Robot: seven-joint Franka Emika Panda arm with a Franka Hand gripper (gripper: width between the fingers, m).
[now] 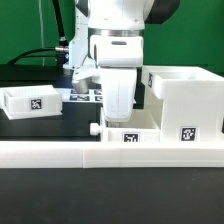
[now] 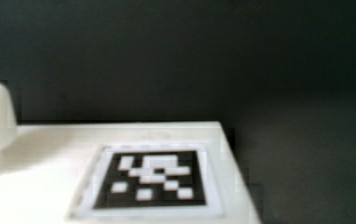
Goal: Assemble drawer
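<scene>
Drawer tray (image 1: 128,131) sits right under the gripper (image 1: 119,116), just behind the rail (image 1: 60,153), with its knob (image 1: 92,128) toward the exterior view's left. Jaws: can't tell if spread or clamped. The fingertips can't be made out. The wrist view is blurred and shows only a white tagged surface (image 2: 154,178), likely the tray, against the black table (image 2: 281,70). Box shell (image 1: 186,98) stands just beside the tray on the exterior view's right. The second tray (image 1: 33,101) is well apart on the left, with the marker board (image 1: 84,96) behind. Risks, my read:
- An off-centre pinch on a thin wall twists the tray on lift.
- The tray snags the rail or clips the shell's edge.
- A tilted entry jams it.
</scene>
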